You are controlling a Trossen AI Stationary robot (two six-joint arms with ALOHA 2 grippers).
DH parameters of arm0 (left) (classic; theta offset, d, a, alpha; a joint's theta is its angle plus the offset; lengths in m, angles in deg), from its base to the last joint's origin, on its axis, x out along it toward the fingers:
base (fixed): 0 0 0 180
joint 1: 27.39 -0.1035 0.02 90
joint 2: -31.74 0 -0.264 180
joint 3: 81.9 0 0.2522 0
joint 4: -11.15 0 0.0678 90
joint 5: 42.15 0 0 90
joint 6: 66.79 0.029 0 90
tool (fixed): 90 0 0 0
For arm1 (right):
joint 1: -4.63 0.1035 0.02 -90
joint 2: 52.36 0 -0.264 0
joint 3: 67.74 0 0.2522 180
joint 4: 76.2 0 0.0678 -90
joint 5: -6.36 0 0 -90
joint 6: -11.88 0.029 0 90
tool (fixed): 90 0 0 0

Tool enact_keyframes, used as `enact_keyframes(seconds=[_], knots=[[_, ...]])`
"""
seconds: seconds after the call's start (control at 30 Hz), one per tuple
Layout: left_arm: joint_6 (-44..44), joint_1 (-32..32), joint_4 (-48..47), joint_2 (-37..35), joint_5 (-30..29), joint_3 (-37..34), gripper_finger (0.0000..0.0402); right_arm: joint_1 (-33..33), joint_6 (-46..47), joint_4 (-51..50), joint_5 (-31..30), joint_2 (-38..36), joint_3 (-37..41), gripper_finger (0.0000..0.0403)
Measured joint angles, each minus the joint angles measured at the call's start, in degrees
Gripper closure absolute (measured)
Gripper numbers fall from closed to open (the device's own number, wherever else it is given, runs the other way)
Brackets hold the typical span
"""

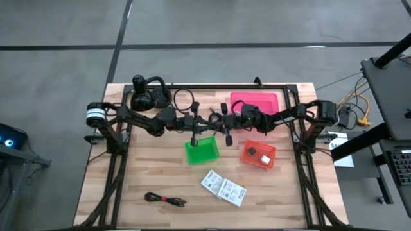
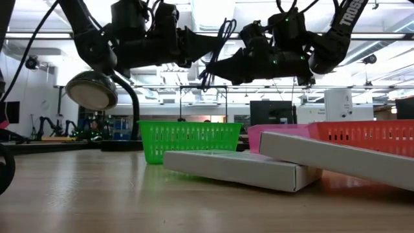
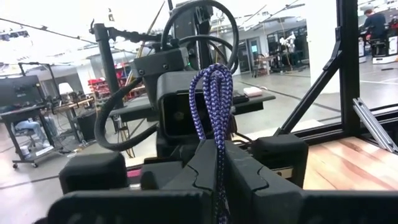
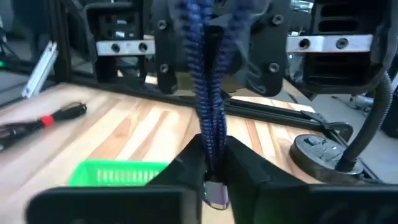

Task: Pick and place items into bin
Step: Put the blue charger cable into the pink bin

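Note:
A purple braided cable hangs in the air between my two grippers, above the green bin. My left gripper comes from the table's left and is shut on it. A bundled loop of the cable stands up above its fingers. My right gripper comes from the right, faces the left one and is also shut on the cable. White flat packets and a black-red cable lie flat on the table near its front edge. My left gripper pinches the bundled strands of the purple cable between its two fingers, reaching in roughly level from the table's left. The loop stands up above the fingers, clear of the table. My right gripper pinches the same bundle between its two fingers, level, from the table's right. A silver plug end sits low between the fingers. The strands run up from the hold toward the left gripper, clear of the table.
A red bin with small pieces in it stands right of the green bin. A pink bin stands at the back. A black desk lamp stands at the back left. A black frame runs along the far edge.

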Motion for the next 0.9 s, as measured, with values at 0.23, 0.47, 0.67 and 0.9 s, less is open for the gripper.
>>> enact_keyframes(seconds=[0.23, 0.47, 0.67, 0.9], knots=[[-0.1, 0.0, -0.3, -0.2, 0.3, -0.4, 0.0398, 0.3, -2.3, -1.7, -0.1, -0.2, 0.0, 0.0385], [-2.5, 0.0, -0.1, -1.1, 0.3, -0.5, 0.0324, -0.3, -2.0, -4.6, -2.0, -1.2, 0.6, 0.0387], [-3.0, 0.1, -0.3, -1.1, 0.3, -0.6, 0.0241, -0.7, -2.0, -6.0, -5.2, -4.4, 2.9, 0.0388], [-3.0, 0.1, -0.4, -1.2, 0.0, -0.6, 0.0200, -1.3, -1.9, -11.8, -20.5, -12.9, 9.1, 0.0388]])
